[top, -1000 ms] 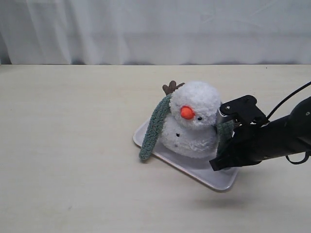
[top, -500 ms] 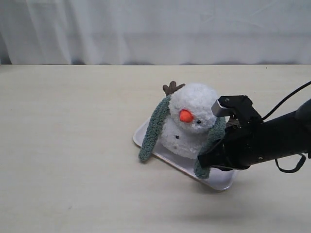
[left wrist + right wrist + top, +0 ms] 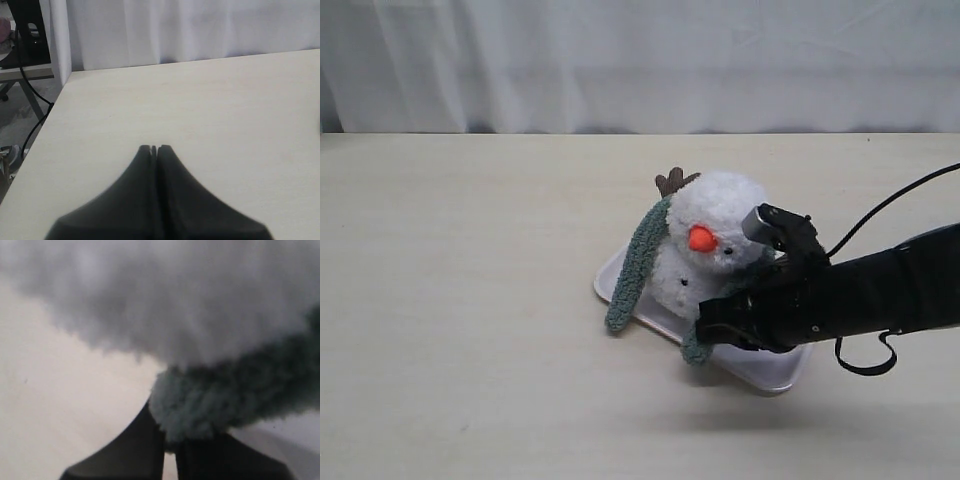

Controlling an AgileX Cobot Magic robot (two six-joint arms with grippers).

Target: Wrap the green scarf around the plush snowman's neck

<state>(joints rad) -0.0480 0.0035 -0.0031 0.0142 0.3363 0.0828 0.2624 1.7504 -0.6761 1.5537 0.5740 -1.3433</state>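
The green scarf (image 3: pixel 638 262) lies draped behind the plush snowman (image 3: pixel 720 210), which sits upright on a white tray (image 3: pixel 775 375). One end hangs down the exterior view's left side to the table (image 3: pixel 470 300). The other is clamped in the right gripper (image 3: pixel 712 333), low across the body and pointing leftward. The neck (image 3: pixel 685 262) lies above those fingers, so the end probably needs lifting. The left gripper (image 3: pixel 154 149), fingers together on nothing, hovers over bare table, and the right arm is nearer.

The left end effector (image 3: pixel 154 148), jaws together, hangs above a bare table (image 3: pixel 200 110).
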